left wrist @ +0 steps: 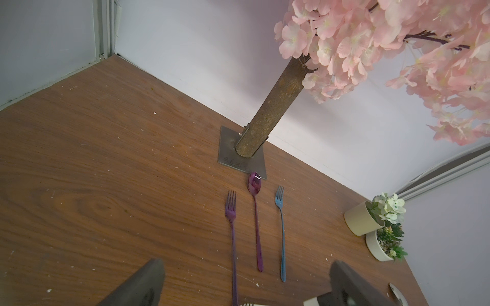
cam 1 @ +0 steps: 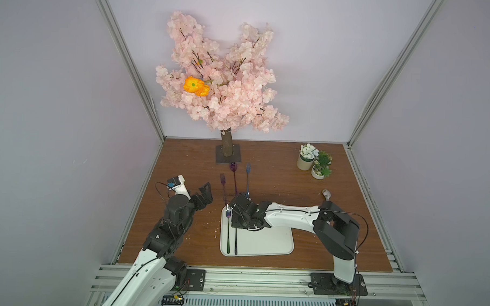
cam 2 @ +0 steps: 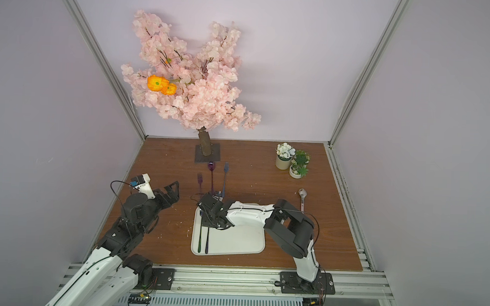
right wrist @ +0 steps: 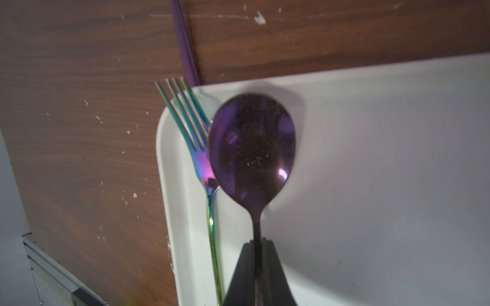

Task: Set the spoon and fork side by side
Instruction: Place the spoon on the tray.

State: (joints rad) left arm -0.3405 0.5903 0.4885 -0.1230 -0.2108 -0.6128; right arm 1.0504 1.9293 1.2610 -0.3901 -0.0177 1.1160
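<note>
A dark purple spoon (right wrist: 252, 148) lies over the white tray (right wrist: 371, 185), and my right gripper (right wrist: 256, 242) is shut on its neck. Beside it, along the tray's left rim, lies a rainbow-coloured fork (right wrist: 196, 148) with its head almost touching the spoon's bowl. In both top views the two handles run parallel down the tray (cam 1: 263, 241), fork (cam 1: 228, 231) left of spoon (cam 1: 236, 243); the right gripper (cam 1: 235, 212) hides the spoon's bowl. My left gripper (cam 1: 206, 193) hangs open and empty above the table, left of the tray.
Beyond the tray a purple fork (left wrist: 232, 225), a purple spoon (left wrist: 256, 212) and a blue fork (left wrist: 281, 225) lie in a row. The blossom tree's base plate (cam 1: 228, 154) stands behind them. Two plant pots (cam 1: 313, 164) sit back right. A silver spoon (cam 2: 302, 196) lies right.
</note>
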